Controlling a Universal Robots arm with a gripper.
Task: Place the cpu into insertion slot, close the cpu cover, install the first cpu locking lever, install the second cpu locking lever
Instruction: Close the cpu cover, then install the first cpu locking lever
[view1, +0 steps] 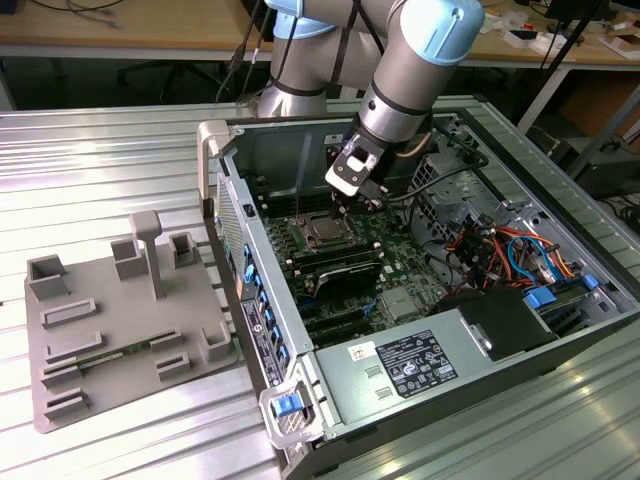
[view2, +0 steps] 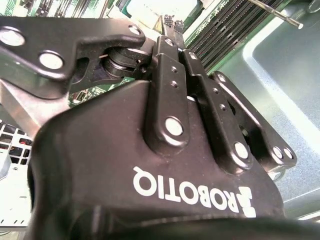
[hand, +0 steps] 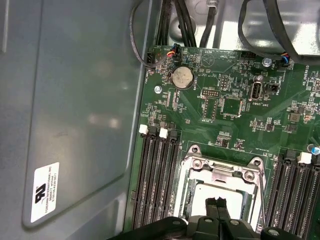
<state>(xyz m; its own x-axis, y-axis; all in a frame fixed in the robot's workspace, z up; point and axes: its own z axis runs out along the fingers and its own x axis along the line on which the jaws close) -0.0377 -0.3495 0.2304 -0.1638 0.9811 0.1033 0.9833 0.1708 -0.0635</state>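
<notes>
My gripper (view1: 337, 210) reaches down into the open computer case, right over the insertion slot (view1: 322, 235) on the green board. In both wrist views its black fingers are pressed together with nothing seen between them, and the tips (hand: 218, 204) hover just above the socket. The cpu (hand: 200, 196) shows as a pale silvery square lying inside the socket. The cpu cover (hand: 227, 172), a thin silver frame, appears to lie flat around it. In the second wrist view the gripper (view2: 170, 22) points at the same pale chip (view2: 160, 7).
Long black memory slots (hand: 157, 185) flank the socket on both sides. The grey case wall (hand: 75, 100) stands close by. A thin silver rod (view2: 280, 15) crosses above the slots. The power supply box (view1: 400, 365) and cables (view1: 500, 245) fill the exterior view's right; a grey fixture (view1: 120, 320) lies left.
</notes>
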